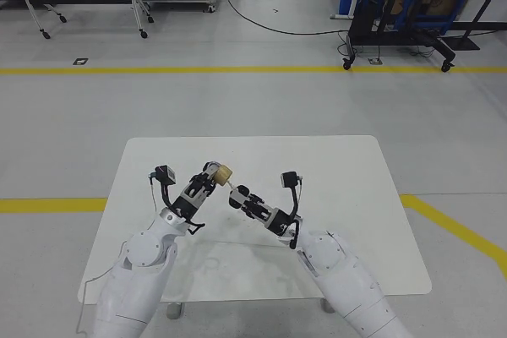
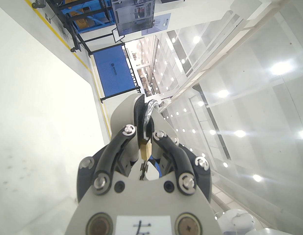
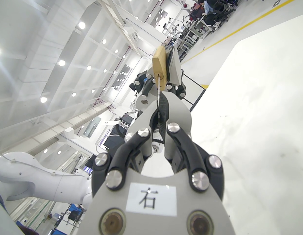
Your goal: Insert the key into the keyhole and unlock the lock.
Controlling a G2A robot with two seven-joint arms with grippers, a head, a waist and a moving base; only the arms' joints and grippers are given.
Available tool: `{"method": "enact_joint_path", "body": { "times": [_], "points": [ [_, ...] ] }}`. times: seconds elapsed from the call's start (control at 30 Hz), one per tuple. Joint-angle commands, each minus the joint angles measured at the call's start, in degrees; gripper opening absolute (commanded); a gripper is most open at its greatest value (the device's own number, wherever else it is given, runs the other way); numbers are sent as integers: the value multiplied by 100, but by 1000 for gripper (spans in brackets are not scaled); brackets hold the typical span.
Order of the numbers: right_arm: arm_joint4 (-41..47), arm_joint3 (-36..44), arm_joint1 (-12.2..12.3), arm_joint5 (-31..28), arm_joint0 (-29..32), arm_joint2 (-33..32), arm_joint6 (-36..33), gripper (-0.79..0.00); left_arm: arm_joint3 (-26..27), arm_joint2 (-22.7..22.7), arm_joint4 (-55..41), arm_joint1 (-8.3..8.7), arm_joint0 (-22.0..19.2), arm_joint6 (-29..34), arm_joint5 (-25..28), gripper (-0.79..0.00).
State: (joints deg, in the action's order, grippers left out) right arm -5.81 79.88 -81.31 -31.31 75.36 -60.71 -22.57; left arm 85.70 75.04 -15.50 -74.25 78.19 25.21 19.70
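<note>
Lock [image 3: 159, 61] hangs in the air above the white surface [image 1: 338, 169]. The left tool [image 1: 216, 177] holds it at the end away from the keyhole [image 3: 158, 75], fingers pressed together on it. The brass body looks small, dense and rigid. Its smooth faces could twist in the pads if pushed off-axis, so a hold across the flat sides seems right to me.

Just beside the lock, on the robot's side of it, the right tool [image 3: 162, 100] is clamped on the key [image 3: 158, 91], gripping the flat head and leaving the thin blade free. I judge the blade light and stiff but slender, likely to skate aside or bend if it meets the keyhole askew. Its tip seems to sit at the keyhole's mouth, though I cannot tell whether it is inside. Turning will call for the lock to be braced against the torque.

Under the lock the surface is matte with faint scuffs. Beyond the lock lies a pale workshop floor with a yellow line [image 1: 237, 69] and a wheeled frame [image 1: 397, 34].
</note>
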Motion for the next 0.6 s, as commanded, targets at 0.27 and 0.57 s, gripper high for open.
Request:
{"method": "enact_joint_path", "body": {
  "times": [0.27, 0.57],
  "points": [
    [-58, 23, 33, 97, -8, 7, -14, -785, 12, -5, 133, 15, 1, 45, 47, -785],
    [-49, 39, 59, 152, -36, 24, -89, -785, 11, 2, 310, 31, 8, 37, 154, -785]
  ]
}}
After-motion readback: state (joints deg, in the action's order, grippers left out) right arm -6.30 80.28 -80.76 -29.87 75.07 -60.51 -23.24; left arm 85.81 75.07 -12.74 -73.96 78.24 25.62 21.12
